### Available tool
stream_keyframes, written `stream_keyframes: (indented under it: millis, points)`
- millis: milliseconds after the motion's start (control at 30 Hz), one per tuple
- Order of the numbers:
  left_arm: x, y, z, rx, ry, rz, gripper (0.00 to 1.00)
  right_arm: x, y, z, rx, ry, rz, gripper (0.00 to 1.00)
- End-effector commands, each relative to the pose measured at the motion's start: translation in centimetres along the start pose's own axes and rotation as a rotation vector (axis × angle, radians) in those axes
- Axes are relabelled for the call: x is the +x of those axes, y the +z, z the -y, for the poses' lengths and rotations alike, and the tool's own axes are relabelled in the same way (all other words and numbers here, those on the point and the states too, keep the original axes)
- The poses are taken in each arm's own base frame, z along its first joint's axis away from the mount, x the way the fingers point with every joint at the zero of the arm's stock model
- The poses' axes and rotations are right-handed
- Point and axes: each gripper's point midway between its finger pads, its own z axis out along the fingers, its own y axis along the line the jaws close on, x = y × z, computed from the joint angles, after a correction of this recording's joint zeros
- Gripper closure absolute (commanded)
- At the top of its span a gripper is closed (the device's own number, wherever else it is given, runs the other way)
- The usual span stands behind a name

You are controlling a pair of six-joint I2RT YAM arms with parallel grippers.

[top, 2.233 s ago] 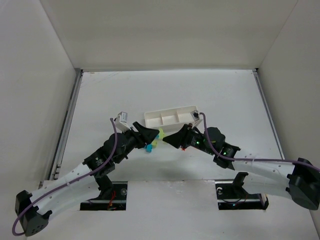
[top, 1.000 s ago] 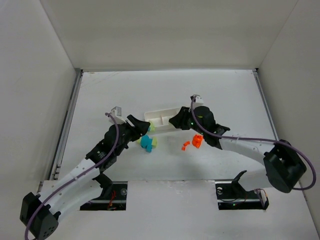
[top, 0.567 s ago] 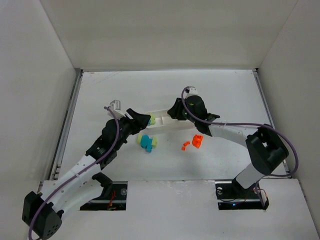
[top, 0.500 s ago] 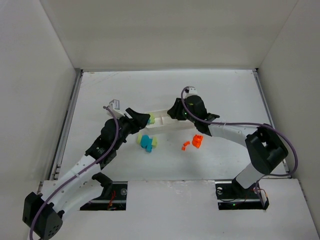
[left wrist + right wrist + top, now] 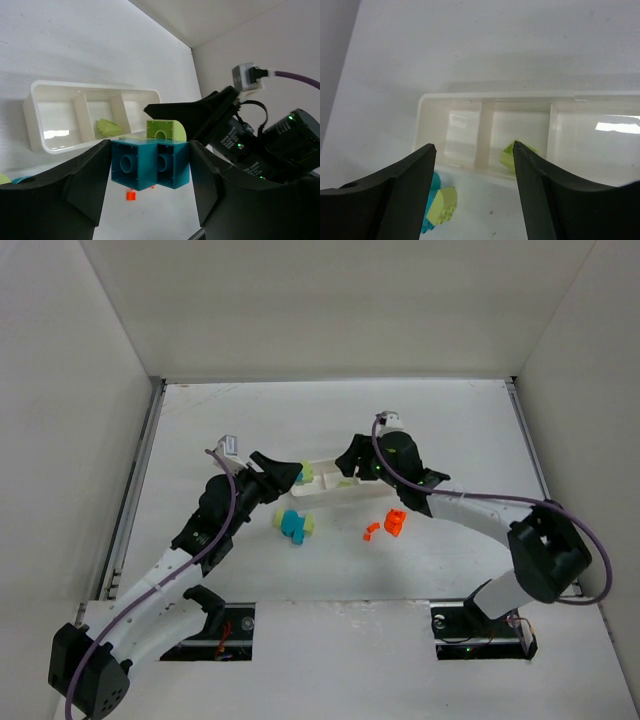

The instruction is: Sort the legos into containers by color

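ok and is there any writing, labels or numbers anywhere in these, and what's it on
No text can be read in any view.
White tray: blank, no label.
Blue brick held in the left gripper: no print visible.
Right arm: green lights only, no readable marking.

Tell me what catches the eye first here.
The left gripper clamps a cyan-blue brick with a yellow-green piece on top of it, beside the white tray. One yellow-green brick lies in the tray's middle compartment, and the right gripper hangs open and empty over the tray. Orange-red bricks sit loose on the table nearby.
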Motion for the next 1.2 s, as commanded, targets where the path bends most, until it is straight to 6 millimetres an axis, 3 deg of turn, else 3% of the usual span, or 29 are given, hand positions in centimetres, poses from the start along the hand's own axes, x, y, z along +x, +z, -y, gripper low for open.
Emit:
stream_keyframes:
  millis: [0, 100, 200, 433, 733, 900, 1167]
  points:
    - [-0.9, -0.1, 1.8, 0.083, -0.048, 0.023, 0.59, -4.2, -4.0, -3.1, -0.117, 0.032, 0.122, 0.32]
    - [-0.8, -0.4, 2.3, 0.104, -0.071, 0.013, 0.59, -4.9, -7.8, -5.5, -0.266, 0.072, 0.170, 0.33]
    - [-0.7, -0.7, 2.7, 0.123, -0.098, 0.000, 0.59, -4.1, -10.8, -8.0, -0.435, 0.099, 0.153, 0.32]
    - [0.1, -1.5, 3.4, 0.165, -0.150, -0.042, 0.59, -1.3, -13.8, -12.4, -0.692, 0.117, 0.056, 0.21]
    - [0.7, -2.1, 3.6, 0.169, -0.188, -0.077, 0.60, -0.5, -14.6, -15.4, -0.823, 0.141, 0.011, 0.19]
    - [1.4, -2.2, 4.1, 0.176, -0.186, -0.103, 0.60, 0.0, -13.2, -15.4, -0.805, 0.154, -0.007, 0.26]
    - [2.6, -1.9, 3.2, 0.146, -0.170, -0.132, 0.60, -0.4, -13.0, -15.6, -0.800, 0.153, -0.001, 0.28]
